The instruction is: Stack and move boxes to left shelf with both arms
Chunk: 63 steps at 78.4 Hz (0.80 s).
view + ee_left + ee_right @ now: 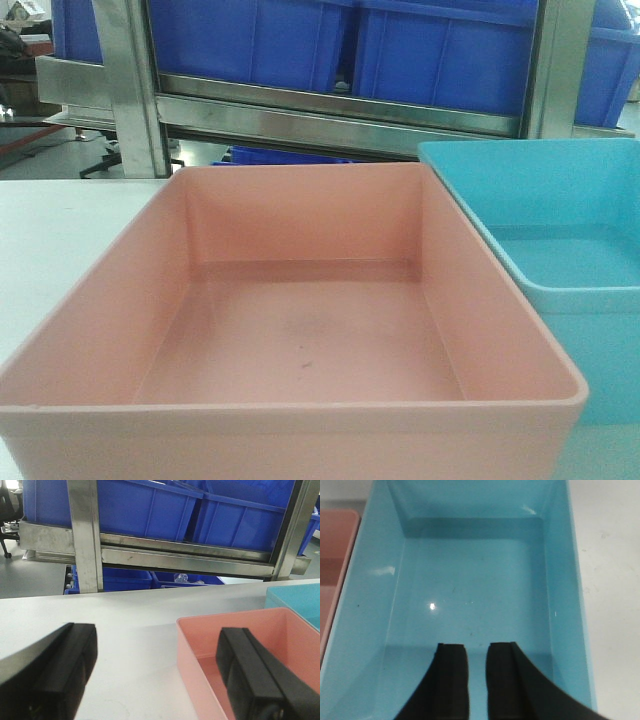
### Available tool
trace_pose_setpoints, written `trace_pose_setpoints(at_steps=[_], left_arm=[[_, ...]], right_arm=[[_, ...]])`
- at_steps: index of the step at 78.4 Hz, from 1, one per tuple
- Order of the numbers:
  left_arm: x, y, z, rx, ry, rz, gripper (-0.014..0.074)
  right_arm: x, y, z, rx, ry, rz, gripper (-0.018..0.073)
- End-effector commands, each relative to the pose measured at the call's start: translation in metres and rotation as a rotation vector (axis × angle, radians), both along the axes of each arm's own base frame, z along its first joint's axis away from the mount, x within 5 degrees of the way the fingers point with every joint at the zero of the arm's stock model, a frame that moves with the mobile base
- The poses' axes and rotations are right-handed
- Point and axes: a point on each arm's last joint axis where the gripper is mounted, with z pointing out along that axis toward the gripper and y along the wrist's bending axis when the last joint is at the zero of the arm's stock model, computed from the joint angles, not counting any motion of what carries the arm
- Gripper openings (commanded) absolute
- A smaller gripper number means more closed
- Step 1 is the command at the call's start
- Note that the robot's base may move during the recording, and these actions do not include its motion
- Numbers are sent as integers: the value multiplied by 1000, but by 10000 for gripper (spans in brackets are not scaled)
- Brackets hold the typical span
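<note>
Pink tub sits nearest the front camera on the white table, empty and upright. The left gripper is held back from this tub, pointing almost level toward the shelf, with its fingers spread wide. It grips nothing. Just right of the pink tub, rims side by side, stands the light blue tub, also empty. The right gripper hovers over the blue tub's inside at its near end, with a narrow gap between its fingers and nothing in it. Beyond the pink tub, past the table's far edge, runs the steel shelf with its flat front bar. Dark blue bins rest on it.
</note>
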Motion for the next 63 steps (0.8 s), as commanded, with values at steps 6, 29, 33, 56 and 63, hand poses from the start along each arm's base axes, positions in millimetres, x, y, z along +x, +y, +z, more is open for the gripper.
trace_pose_setpoints(at_steps=[6, 29, 33, 56, 63], left_arm=[[0, 2, 16, -33, -92, 24, 405], [0, 2, 16, -33, -92, 24, 405], [0, 2, 16, -33, -92, 24, 405], [0, 2, 16, -33, -92, 24, 405], [0, 2, 16, -33, -92, 24, 405]], right_arm=[[35, -11, 21, -29, 33, -18, 510], [99, -54, 18, -101, 237, -21, 519], [108, -59, 12, -110, 255, -13, 519], [142, -67, -41, -113, 387, 24, 519], [147, -68, -54, -109, 421, 30, 519]])
